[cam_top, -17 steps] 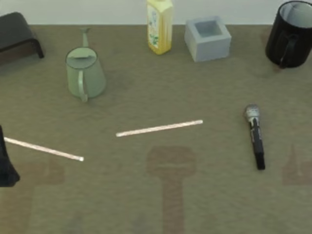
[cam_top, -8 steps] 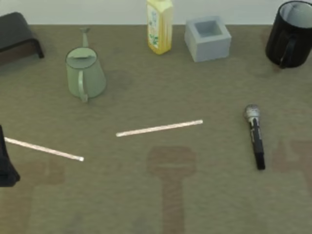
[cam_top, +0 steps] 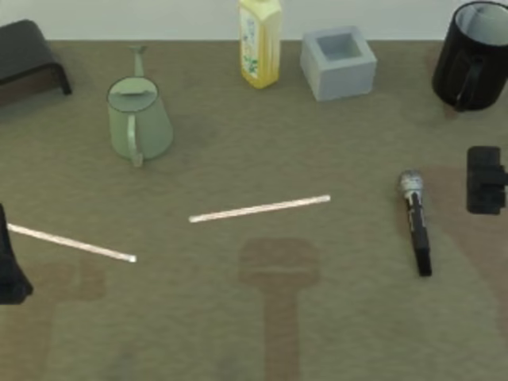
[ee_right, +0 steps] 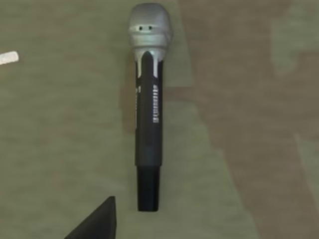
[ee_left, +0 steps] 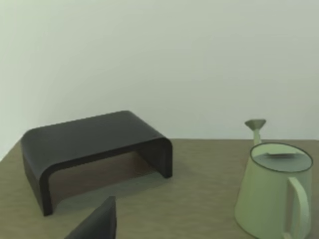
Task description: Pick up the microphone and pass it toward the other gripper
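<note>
Now, microphone (cam_top: 415, 222): flat near tabletop's right edge, untouched.
Right gripper (cam_top: 484, 180): beside it, jaw state unclear.
Left gripper (cam_top: 9, 266): left edge, jaw state unclear.

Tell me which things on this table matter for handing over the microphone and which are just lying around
Part of the job:
- microphone, flat on the table's right side
- right gripper, just right of it
- left gripper, at the left edge

Just lying about:
- watering can
- yellow bottle
- grey box
- black mug
- black stand
- two white rods
</note>
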`<action>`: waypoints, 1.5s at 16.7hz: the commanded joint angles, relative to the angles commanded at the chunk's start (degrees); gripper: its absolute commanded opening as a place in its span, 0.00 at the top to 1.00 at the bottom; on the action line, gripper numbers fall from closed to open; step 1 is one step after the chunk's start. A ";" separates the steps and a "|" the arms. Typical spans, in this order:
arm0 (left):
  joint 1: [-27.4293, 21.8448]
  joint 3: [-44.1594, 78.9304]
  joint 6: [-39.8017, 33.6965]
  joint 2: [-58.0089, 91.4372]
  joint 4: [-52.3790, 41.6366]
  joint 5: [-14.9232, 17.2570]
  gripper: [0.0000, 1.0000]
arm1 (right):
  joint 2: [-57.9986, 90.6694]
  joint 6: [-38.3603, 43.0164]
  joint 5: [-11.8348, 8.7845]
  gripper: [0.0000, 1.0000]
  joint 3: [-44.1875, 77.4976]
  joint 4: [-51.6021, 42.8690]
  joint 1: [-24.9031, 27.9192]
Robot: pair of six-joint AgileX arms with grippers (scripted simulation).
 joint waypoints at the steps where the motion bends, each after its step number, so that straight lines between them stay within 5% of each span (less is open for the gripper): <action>1: 0.00 0.00 0.00 0.00 0.00 0.00 0.00 | 5.84 1.11 0.22 0.00 3.74 -2.79 1.06; 12: 0.00 0.00 0.00 0.00 0.00 0.00 0.00 | 39.92 8.53 1.52 0.00 29.99 -19.41 8.10; 19: 0.00 0.00 0.00 0.00 0.00 0.00 0.00 | 40.37 8.34 1.50 0.00 29.33 -18.40 7.82; 25: 0.00 0.00 0.00 0.00 0.00 0.00 0.00 | 48.18 7.76 1.54 0.00 23.63 -3.98 7.22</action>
